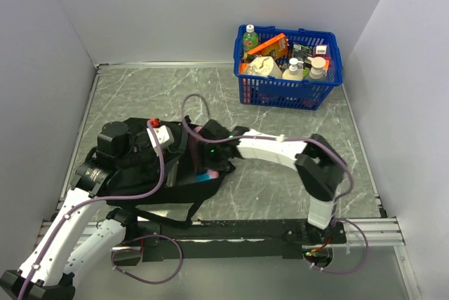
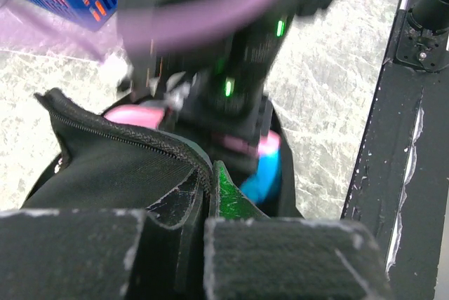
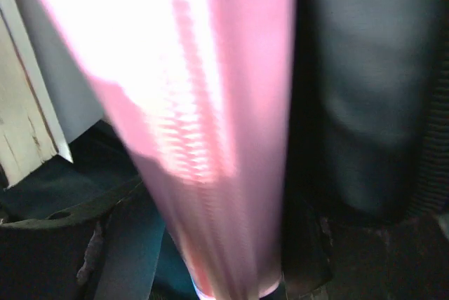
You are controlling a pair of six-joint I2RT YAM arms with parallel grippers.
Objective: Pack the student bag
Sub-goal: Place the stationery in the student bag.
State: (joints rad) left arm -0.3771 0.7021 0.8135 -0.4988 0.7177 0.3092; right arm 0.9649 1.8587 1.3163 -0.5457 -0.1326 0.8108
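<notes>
Left gripper (image 2: 205, 244) clamped on the student bag's (image 2: 119, 167) zip edge.
Just beyond it the right gripper (image 1: 206, 167) sat in the bag's mouth; its own camera showed only a blurred pink item (image 3: 210, 139), so I couldn't tell its grip.

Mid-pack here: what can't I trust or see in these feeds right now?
- Pink object: right wrist view, too close and blurred to identify.
- Soft black fabric backpack interior: top view, the right arm covers it.
- Right gripper closure: left wrist view, hidden behind the backpack rim.
</notes>
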